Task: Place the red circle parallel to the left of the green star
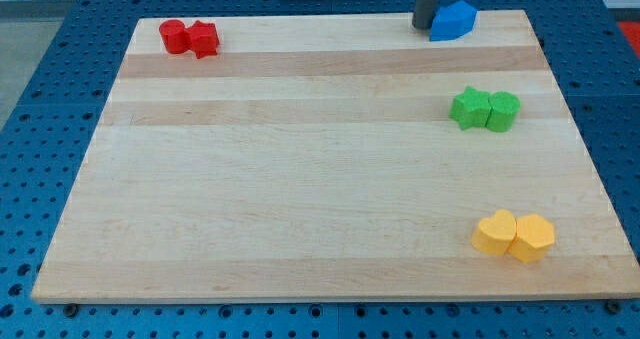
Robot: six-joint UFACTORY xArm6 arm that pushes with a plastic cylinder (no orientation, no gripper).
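Note:
The red circle [173,35] lies at the board's top left corner, touching a red star-like block [203,39] on its right. The green star [469,108] lies at the view's right, touching a green round block [503,111] on its right. My tip [423,26] is at the board's top edge, right of centre, touching or just left of a blue block [453,21]. The tip is far right of the red circle and above the green star.
Two yellow blocks, a rounded one [495,233] and a hexagon [532,238], touch each other at the bottom right. The wooden board [300,179] rests on a blue perforated table [40,99].

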